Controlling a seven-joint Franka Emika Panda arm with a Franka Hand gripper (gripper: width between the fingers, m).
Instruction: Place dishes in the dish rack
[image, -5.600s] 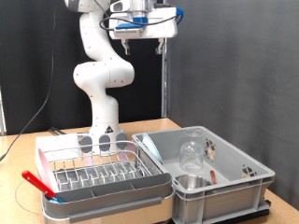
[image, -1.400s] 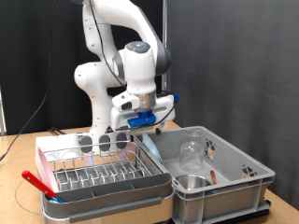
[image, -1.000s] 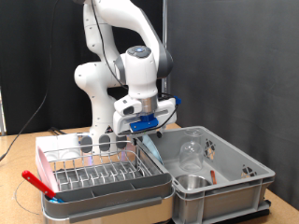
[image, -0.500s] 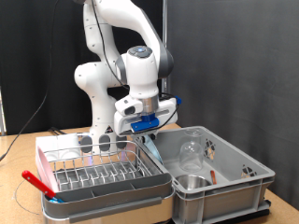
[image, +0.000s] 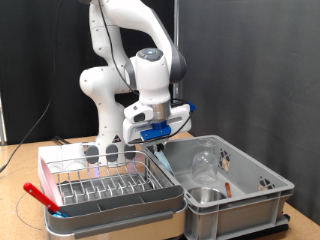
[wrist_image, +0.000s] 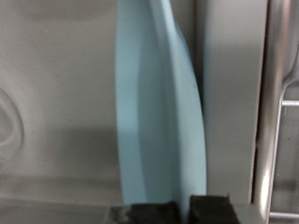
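My gripper (image: 153, 141) hangs over the gap between the dish rack (image: 103, 186) and the grey tub (image: 250, 185). It is shut on the rim of a thin light-blue plate (image: 161, 158) that hangs edge-on below it. In the wrist view the plate (wrist_image: 159, 103) runs away from the gripper (wrist_image: 177, 207), held between the dark fingertips (wrist_image: 149, 213). A clear glass (image: 205, 160), a metal cup (image: 203, 195) and a red-handled utensil (image: 228, 186) lie in the tub. The rack's prongs hold only a pink plate, upright at the left end.
A red tool (image: 40, 195) lies at the rack tray's left edge. Three round grey discs (image: 110, 152) stand behind the rack at the arm's base. The rack's wire (wrist_image: 280, 93) shows beside the plate in the wrist view. A black curtain fills the background.
Since 5.6 s ago the arm has come down from high above the tub. Over the last second the gripper has barely moved, with the blue plate still showing below it.
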